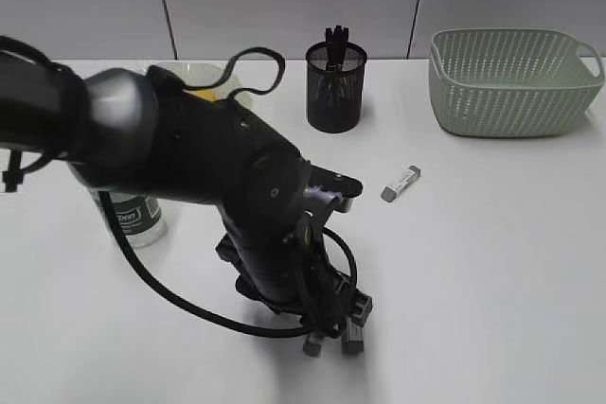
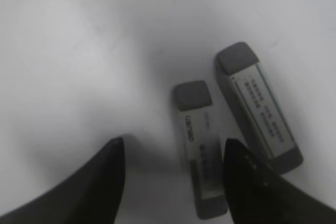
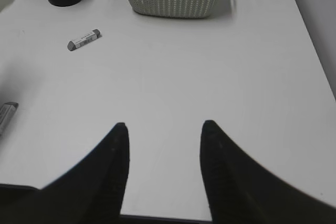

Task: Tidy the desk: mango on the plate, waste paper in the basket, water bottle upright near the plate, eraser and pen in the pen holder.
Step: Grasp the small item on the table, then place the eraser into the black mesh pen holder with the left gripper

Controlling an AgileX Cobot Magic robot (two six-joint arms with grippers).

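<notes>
1. The left gripper [image 2: 173, 148] was low over the large plain white desk [image 1: 502, 262]. Its two dark fingers stood well apart and clamped nothing.
2. Between those fingers lay a small white eraser with grey ends [image 2: 199, 150], flat on the desk. It was closer to the finger on the right of the wrist view, and neither finger pressed on it.
3. Just beside it lay a second, longer eraser of the same kind [image 2: 260, 114], angled slightly away, its lower end by that same finger.
4. A third grey-tipped eraser [image 1: 401, 183] lay alone in the open, between the black wire-mesh cylindrical pen holder [image 1: 335, 87] and the near edge. It was well apart from both grippers.
5. The pen holder stood upright at the back, with dark stick-like items [image 1: 334, 40] poking out of its top.
6. The pale sage-green woven plastic basket [image 1: 511, 82] sat at the back right, to the right of the pen holder.
7. At the back left, the translucent pale-green wavy-rimmed plate [image 1: 185, 71] peeked over the bulky black left arm [image 1: 189, 149]. A sliver of the yellow-orange mango [image 1: 204, 95] showed in it.
8. The clear water bottle with the dark green label [image 1: 137, 215] stood upright below the plate, largely hidden by that arm.
9. The right gripper [image 3: 165, 129] hovered over bare desk, pincer spread, with nothing between its fingers.
</notes>
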